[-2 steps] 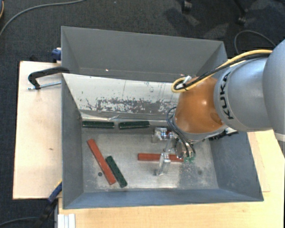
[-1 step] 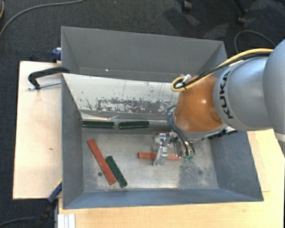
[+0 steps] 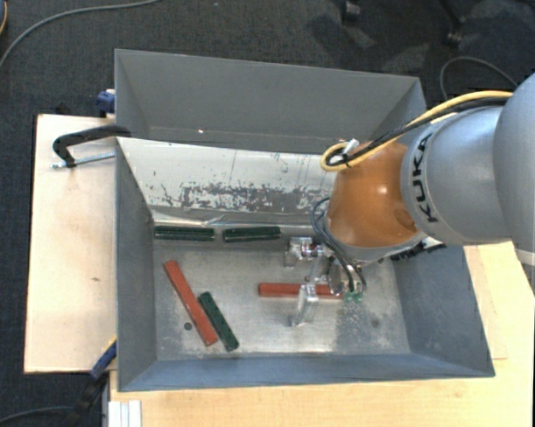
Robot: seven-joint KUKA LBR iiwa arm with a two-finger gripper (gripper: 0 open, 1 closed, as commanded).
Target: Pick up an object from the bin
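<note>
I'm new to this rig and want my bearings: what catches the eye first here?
The big grey arm with its orange cover comes in from the right, its pincer down over a red bar in the middle of the floor. Next, a slanted red bar and a dark green bar lie side by side at the lower left.

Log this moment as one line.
gripper: low over red bar, middle of bin | grasp: unclear | rest: second red bar beside green bar lower-left; two green bars by back wall
</note>
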